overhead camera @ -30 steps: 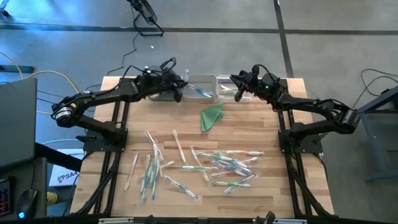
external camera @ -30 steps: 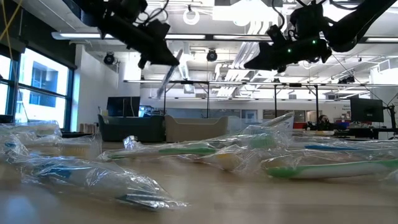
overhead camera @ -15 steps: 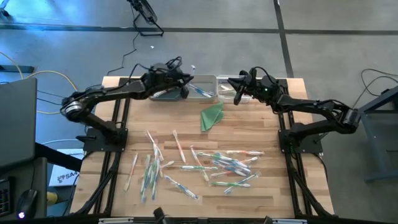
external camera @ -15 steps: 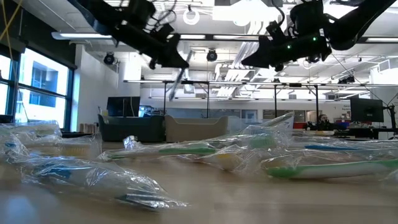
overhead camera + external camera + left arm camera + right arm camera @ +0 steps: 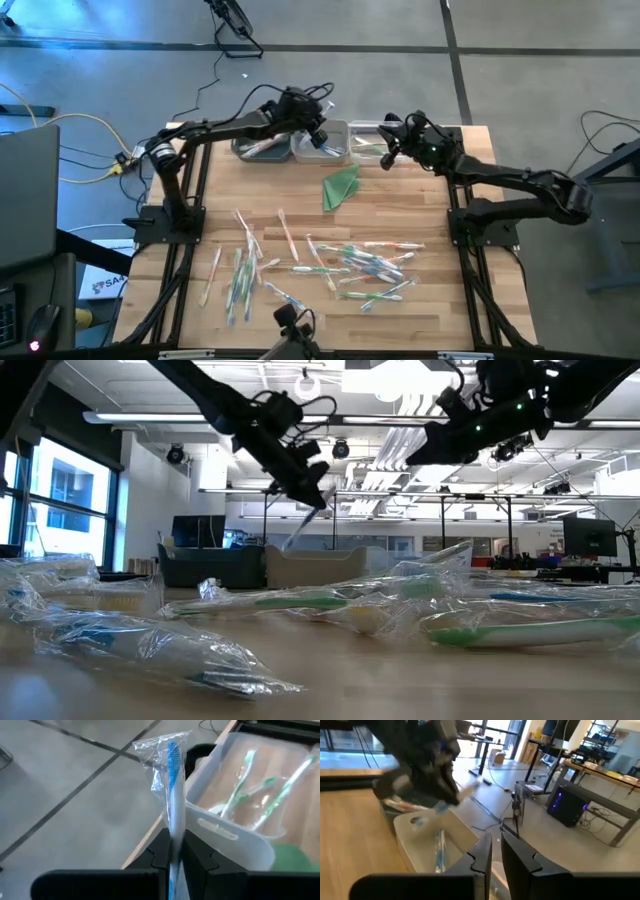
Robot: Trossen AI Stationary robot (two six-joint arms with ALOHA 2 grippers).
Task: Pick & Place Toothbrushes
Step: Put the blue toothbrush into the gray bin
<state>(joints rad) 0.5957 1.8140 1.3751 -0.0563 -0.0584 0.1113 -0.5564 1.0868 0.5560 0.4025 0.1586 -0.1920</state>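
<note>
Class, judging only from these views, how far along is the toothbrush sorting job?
Done: a few toothbrushes lie in the bins at the table's far edge. In hand: the left end effector holds a wrapped blue toothbrush above them; the right end effector hovers shut, holding nothing. Left: the large scattered pile.

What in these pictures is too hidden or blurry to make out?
- Left wrist view: the wrapped blue toothbrush runs down between the shut jaws, so its lower end is hidden.
- High view: the bins are too small to count their contents.
- Low view: the wrapped toothbrushes are blurred.

Open-plan office lab: desks, monitors.
</note>
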